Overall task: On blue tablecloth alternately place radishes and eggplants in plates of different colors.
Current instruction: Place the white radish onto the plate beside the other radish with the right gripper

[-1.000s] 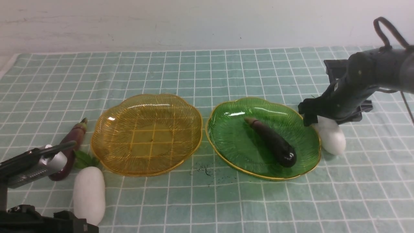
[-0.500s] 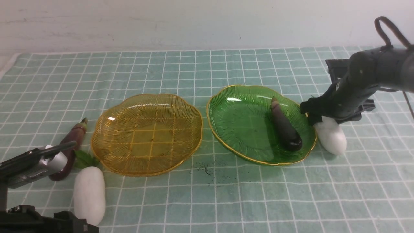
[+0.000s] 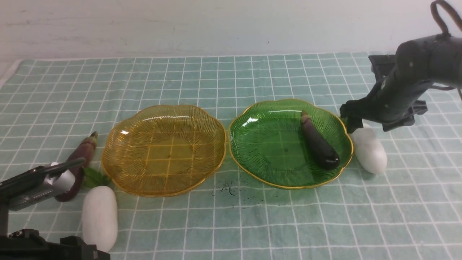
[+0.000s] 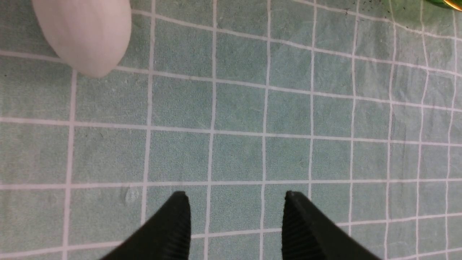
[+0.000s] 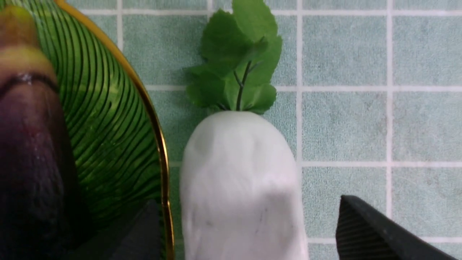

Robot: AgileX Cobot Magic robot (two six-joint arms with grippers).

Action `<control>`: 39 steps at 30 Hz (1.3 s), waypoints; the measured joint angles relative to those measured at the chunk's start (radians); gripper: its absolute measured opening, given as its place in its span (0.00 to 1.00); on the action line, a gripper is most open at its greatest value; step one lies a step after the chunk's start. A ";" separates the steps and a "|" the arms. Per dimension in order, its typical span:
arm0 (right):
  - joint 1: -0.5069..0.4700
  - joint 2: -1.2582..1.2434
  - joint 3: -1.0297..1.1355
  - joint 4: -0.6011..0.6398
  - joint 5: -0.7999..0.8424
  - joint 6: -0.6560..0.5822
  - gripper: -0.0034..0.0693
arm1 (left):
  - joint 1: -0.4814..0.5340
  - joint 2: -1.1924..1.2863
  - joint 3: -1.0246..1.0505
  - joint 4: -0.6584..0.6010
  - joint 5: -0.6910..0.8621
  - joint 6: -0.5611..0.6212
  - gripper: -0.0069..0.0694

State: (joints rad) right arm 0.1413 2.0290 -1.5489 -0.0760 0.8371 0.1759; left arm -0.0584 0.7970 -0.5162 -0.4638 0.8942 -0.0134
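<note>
Right gripper [image 5: 245, 202]: jaws are seen apart and empty, straddling a smooth white oblong toy radish [image 3: 370, 151]. This radish lies on the pale teal tablecloth with a white grid [image 3: 231, 83], just beside the right rim of the green ribbed gold-rimmed plate [image 3: 267, 155]. A slim glossy dark purple toy eggplant [image 3: 319, 144] is found in that plate, toward its right side. The amber ribbed plate [image 3: 162, 151] holds nothing.

Step judged: this radish is to be picked up.
- In the right wrist view one finger hangs over the green plate's rim, not over cloth. The gripper should be shifted away from the plate first, or the rim may be caught and the plate tipped.
- The thick middle should be gripped; the smooth rounded body is likely to slip if pinched near an end.
- A straight lift is advised before anything is carried over the rim.

Left gripper [image 4: 234, 202]: jaws are seen apart and empty above bare cloth, with a second white radish [image 4: 83, 36] near.

Not made out:
- Whether the first radish touches the rim cannot be told.
- Its green leaves [image 5: 238, 65] are hidden behind the gripper in the front view.
- Finger height above the cloth cannot be judged exactly.
- A second purple eggplant [image 3: 81, 155] is partly covered by the left arm.
- Dark specks [image 3: 231, 191] on the cloth are left unidentified.
</note>
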 joint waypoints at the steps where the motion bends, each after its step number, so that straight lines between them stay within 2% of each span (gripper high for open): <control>1: -0.001 0.000 -0.003 -0.003 0.000 0.000 0.87 | 0.000 0.000 0.000 0.000 0.000 0.000 0.51; 6: -0.002 0.001 -0.004 -0.035 0.033 -0.001 0.86 | 0.000 0.000 0.000 0.000 0.000 -0.001 0.51; 9: -0.004 0.002 -0.007 -0.088 0.169 -0.003 0.86 | 0.000 0.000 0.000 0.000 0.000 -0.001 0.51; 16: -0.004 0.002 -0.007 -0.089 0.326 -0.013 0.86 | 0.000 0.000 0.000 0.000 0.000 -0.001 0.51; 28: -0.004 0.096 -0.008 -0.076 0.299 -0.109 0.85 | 0.000 0.000 0.000 0.000 0.000 0.000 0.51; 31: -0.004 0.100 -0.010 -0.076 0.307 -0.125 0.79 | 0.000 0.000 0.000 0.000 0.000 0.000 0.51; 32: -0.004 0.100 -0.010 -0.087 0.331 -0.129 0.71 | 0.000 0.000 0.000 0.000 0.000 0.000 0.51; 39: -0.004 0.033 -0.113 -0.127 0.378 -0.114 0.71 | 0.000 0.000 0.000 0.000 0.000 0.000 0.51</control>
State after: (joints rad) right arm 0.1373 2.0621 -1.6619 -0.2027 1.2149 0.0617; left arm -0.0584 0.7970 -0.5162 -0.4638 0.8942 -0.0133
